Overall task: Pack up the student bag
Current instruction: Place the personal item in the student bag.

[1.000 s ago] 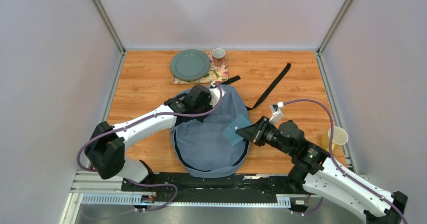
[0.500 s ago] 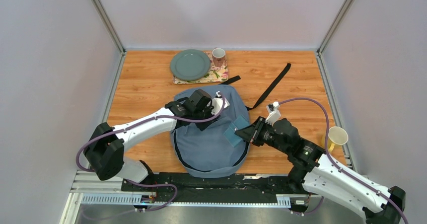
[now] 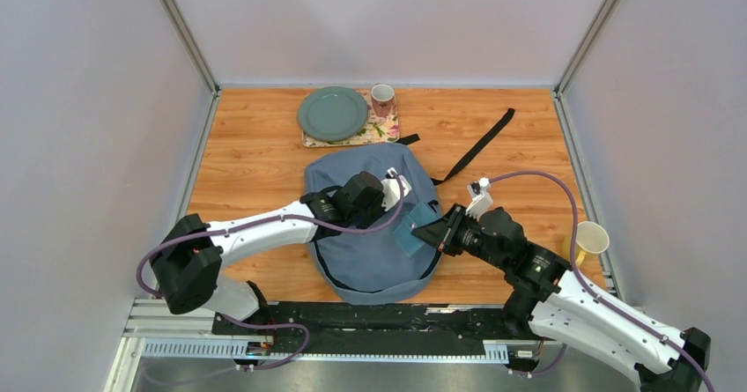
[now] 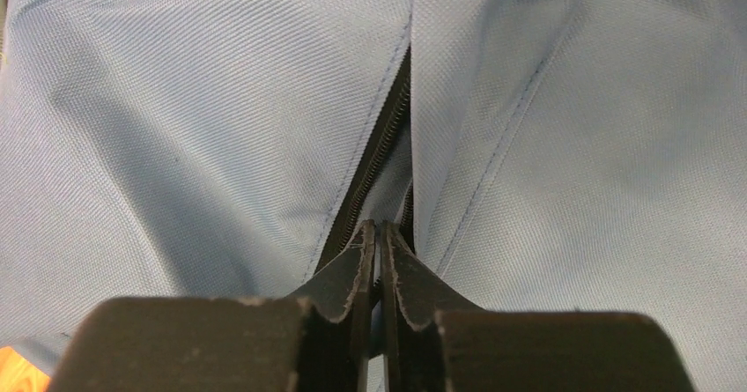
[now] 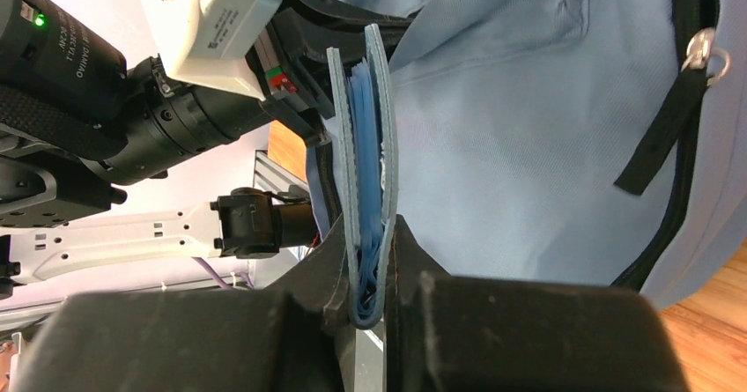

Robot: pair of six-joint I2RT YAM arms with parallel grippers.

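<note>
The student bag [image 3: 361,255], grey-blue with dark zips, lies flat in the middle of the wooden table. My left gripper [image 3: 399,205] is over its upper middle part. In the left wrist view its jaws stand pinched together [image 4: 377,230] right on the part-open dark zip [image 4: 380,141], nipping the bag's edge. My right gripper [image 3: 433,231] is at the bag's right side, shut on a thin teal-covered notebook [image 3: 410,234]. The notebook [image 5: 366,119] stands on edge between the fingers, its blue pages showing, close to the left wrist. A zip pull [image 5: 702,50] hangs at the bag's rim.
At the back stand a green plate [image 3: 332,114] and a mug [image 3: 382,99] on a floral mat [image 3: 380,131]. A black strap [image 3: 480,148] trails from the bag toward the back right. A yellow mug sits at the right edge. Walls enclose three sides.
My left gripper has slid right and nearer across the bag and closed at the zip; the bag's fabric has shifted with it. The right gripper and notebook barely moved.
</note>
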